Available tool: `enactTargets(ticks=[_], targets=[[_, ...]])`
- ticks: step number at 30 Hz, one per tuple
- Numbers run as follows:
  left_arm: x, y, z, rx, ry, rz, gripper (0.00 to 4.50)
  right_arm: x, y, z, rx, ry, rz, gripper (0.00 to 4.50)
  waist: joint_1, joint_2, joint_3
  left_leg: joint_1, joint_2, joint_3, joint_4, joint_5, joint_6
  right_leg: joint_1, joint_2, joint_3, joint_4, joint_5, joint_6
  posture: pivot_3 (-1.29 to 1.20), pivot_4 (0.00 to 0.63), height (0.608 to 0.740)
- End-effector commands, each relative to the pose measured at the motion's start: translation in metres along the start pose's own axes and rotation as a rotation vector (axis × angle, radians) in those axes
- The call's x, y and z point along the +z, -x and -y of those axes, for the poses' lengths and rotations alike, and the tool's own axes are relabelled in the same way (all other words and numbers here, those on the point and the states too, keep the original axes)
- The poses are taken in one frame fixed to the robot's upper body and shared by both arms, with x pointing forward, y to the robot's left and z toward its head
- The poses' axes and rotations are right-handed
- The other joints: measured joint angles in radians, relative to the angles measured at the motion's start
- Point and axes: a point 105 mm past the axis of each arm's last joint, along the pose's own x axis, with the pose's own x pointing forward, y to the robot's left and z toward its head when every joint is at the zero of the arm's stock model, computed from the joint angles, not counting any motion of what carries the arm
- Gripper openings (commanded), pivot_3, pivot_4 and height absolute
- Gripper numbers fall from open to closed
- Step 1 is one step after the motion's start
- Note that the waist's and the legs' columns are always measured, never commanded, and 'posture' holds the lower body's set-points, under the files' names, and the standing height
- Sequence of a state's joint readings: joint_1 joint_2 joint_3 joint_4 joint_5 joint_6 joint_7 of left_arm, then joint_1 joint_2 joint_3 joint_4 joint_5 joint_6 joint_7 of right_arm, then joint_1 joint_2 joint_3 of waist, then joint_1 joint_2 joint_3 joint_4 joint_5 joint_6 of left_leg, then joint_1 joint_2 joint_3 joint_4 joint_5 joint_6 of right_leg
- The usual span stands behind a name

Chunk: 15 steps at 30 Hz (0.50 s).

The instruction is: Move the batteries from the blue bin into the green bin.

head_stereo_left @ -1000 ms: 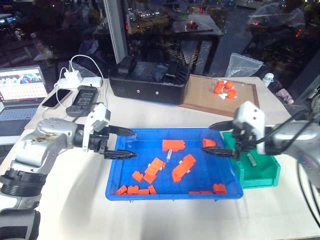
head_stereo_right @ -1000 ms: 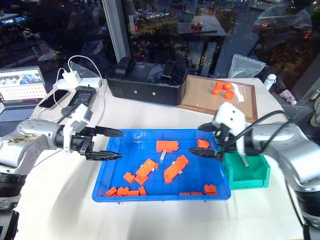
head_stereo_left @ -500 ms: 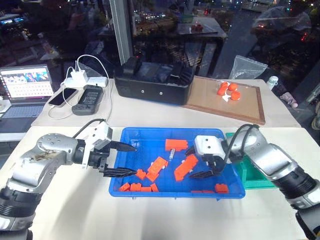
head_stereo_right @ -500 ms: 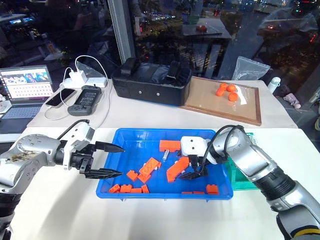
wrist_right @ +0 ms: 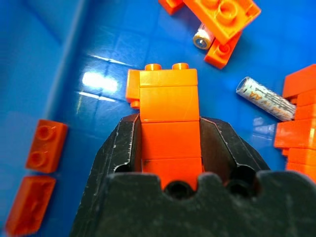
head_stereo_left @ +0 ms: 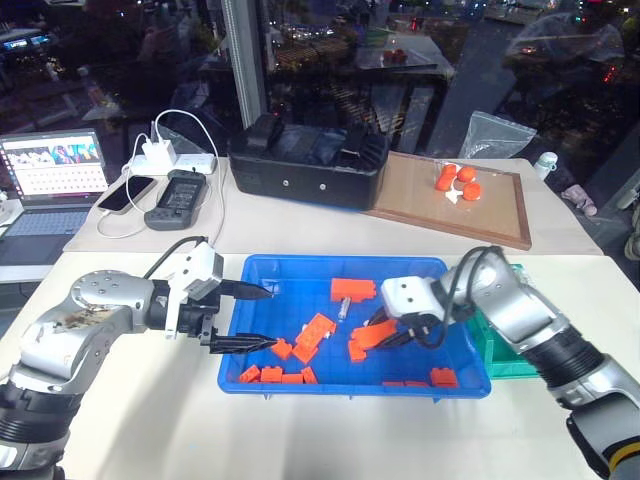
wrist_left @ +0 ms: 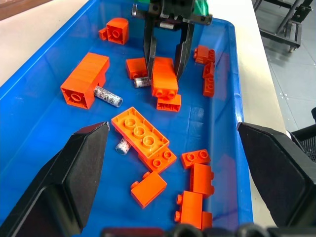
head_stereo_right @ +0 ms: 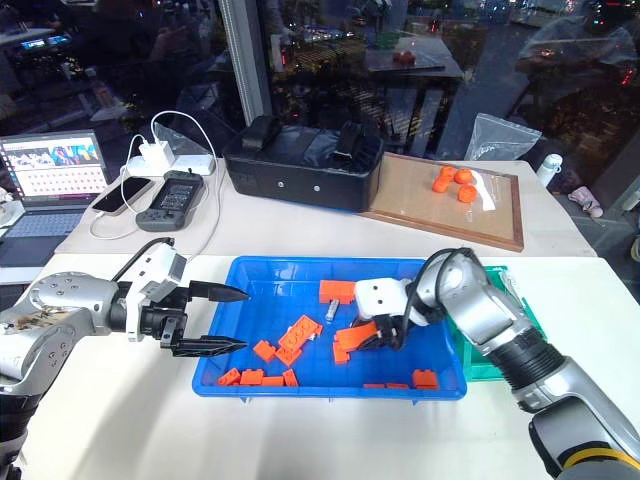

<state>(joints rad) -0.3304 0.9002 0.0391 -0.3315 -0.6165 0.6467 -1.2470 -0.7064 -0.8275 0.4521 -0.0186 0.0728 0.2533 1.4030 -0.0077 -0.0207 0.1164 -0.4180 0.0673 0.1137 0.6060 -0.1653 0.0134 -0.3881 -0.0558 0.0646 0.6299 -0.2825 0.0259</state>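
The blue bin sits at the table's middle with several orange bricks and a few small silver batteries in it. One battery lies near the bin's centre; others lie among the bricks. My right gripper is down in the bin, shut on a long orange brick with a finger on each side. A battery lies right beside that brick. My left gripper hangs open over the bin's left edge, holding nothing. The green bin stands against the blue bin's right side, partly hidden by my right arm.
A black box and a brown wooden-framed board holding orange pieces stand behind the blue bin. A laptop, a phone, a handheld device and a charger with cables lie at the back left. A plastic bag rests at the back right.
My right gripper came from beside the green bin down into the blue bin and shut on the long orange brick. My left gripper moved a little, staying open. The camera shifted early on.
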Motion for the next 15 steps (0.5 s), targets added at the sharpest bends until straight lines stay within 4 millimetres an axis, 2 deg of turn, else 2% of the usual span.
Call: enactTargets(ticks=[1,5,7,9,12,15], targets=[[0.011,-0.001,-0.003,-0.004,-0.06,0.023,4.5,-0.005,0.034,0.01,-0.086,-0.032,-0.039,1.45,0.003,0.0,0.0,0.0,0.0,0.0,0.0,0.0,0.0,0.0,0.0,0.0,0.0,0.0,0.0,0.0,0.15,0.738],[0.012,-0.006,-0.007,-0.02,-0.071,0.026,4.5,-0.035,0.048,0.023,-0.218,-0.128,-0.135,1.45,0.003,0.0,0.0,0.002,0.0,0.001,0.0,0.0,0.0,0.0,-0.001,0.0,-0.001,-0.003,-0.006,0.0,0.15,0.738],[0.013,-0.007,-0.008,-0.026,-0.074,0.028,4.5,-0.039,0.048,0.033,-0.286,-0.141,-0.13,1.45,0.001,0.0,0.0,0.002,0.0,0.001,0.0,0.0,0.0,0.0,-0.001,0.0,0.0,-0.003,-0.006,0.0,0.15,0.738],[0.014,-0.009,-0.009,-0.032,-0.076,0.031,4.5,-0.045,0.05,0.045,-0.353,-0.095,-0.167,2.46,-0.004,0.0,0.0,0.002,0.0,0.001,0.0,0.0,0.0,0.001,-0.001,0.001,0.0,-0.003,-0.006,0.0,0.15,0.738],[0.015,-0.01,-0.01,-0.038,-0.078,0.032,4.5,-0.045,0.053,0.048,-0.373,-0.065,-0.188,3.42,-0.006,0.001,0.0,0.001,-0.001,0.001,-0.001,0.0,0.0,0.001,0.0,0.002,0.001,0.0,0.0,0.0,0.15,0.738],[0.015,-0.01,-0.011,-0.041,-0.078,0.028,4.5,-0.026,0.051,0.045,-0.364,-0.073,-0.113,4.45,-0.006,0.001,0.0,0.001,0.0,0.001,-0.001,0.0,0.0,0.001,0.001,0.002,0.001,-0.001,0.0,0.0,0.15,0.738]])
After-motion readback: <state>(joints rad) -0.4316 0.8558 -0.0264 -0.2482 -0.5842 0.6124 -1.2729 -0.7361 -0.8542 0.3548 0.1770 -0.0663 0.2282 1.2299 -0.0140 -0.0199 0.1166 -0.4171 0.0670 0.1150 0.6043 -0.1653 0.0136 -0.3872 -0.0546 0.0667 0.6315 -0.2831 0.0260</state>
